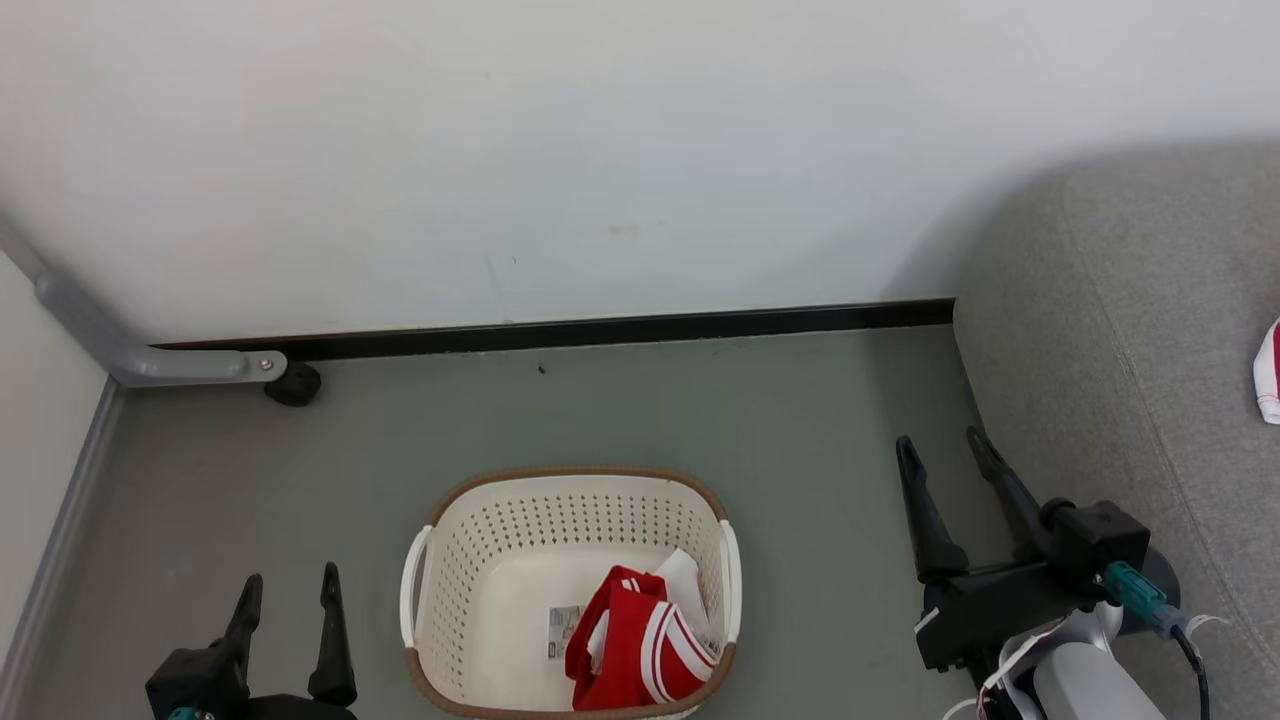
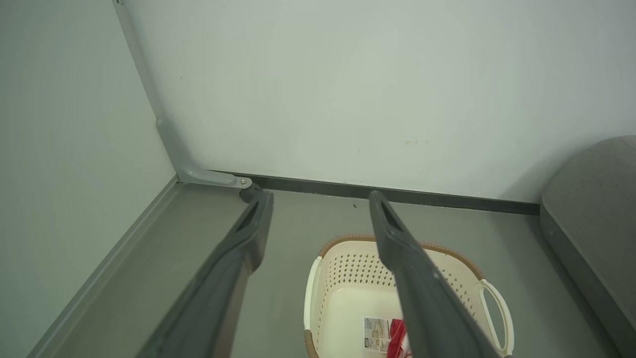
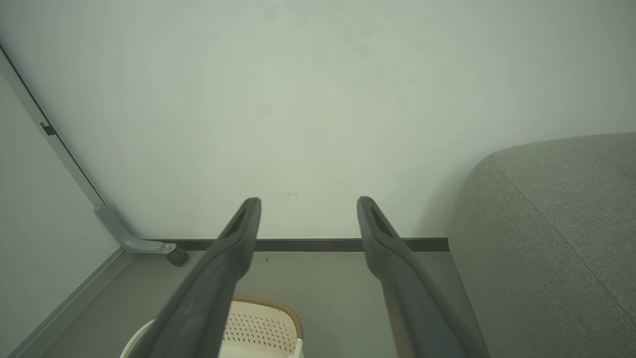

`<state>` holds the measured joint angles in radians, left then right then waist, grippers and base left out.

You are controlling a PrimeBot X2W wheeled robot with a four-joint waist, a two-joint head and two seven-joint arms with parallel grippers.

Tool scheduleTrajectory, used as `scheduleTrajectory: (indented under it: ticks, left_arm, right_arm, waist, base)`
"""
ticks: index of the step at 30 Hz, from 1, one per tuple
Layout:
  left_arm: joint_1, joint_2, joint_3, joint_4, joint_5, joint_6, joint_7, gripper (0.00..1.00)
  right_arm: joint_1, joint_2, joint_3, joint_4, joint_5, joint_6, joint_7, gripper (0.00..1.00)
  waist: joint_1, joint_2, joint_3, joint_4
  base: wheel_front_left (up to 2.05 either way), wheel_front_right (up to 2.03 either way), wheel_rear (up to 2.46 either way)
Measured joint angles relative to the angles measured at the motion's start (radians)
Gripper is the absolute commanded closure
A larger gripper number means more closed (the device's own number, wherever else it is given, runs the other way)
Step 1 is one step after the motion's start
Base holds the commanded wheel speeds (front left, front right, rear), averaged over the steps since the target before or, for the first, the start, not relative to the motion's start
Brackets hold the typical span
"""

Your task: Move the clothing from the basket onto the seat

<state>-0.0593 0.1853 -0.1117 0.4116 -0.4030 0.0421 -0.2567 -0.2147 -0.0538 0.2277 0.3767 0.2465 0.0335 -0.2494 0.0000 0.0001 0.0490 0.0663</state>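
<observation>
One red-and-white garment (image 1: 1268, 372) lies on the grey sofa seat (image 1: 1100, 350); more red clothing (image 1: 630, 650) sits in the laundry basket (image 1: 575, 472). Empty, the left gripper (image 1: 290, 577) and right gripper (image 1: 940, 440) gape wide.

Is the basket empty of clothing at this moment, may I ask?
No, red and white clothing lies inside the basket.

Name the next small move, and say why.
Probably swing the left gripper right and down over the clothing: a red garment lies in the basket, nearer its right wall, and that gripper is open and empty.
</observation>
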Motion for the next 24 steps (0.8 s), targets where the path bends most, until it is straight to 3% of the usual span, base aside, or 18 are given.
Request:
scheduleTrajectory:
  ticks: [10,24]
  left_arm:
    - [-0.010,-0.027,-0.016,-0.006,0.009,-0.062,0.000,0.00]
    - [-0.149,-0.037,-0.048,0.028,0.026,-0.133,0.000,0.00]
  right_arm:
    - [-0.043,-0.001,0.030,-0.061,-0.002,-0.049,0.000,0.00]
    - [-0.188,-0.003,0.080,-0.141,-0.038,-0.105,0.000,0.00]
  waist:
    - [0.0001,0.0000,0.101,-0.010]
    - [0.0002,0.0001,0.292,-0.039]
  base:
    - [0.00,0.00,0.00]
    - [0.00,0.00,0.00]
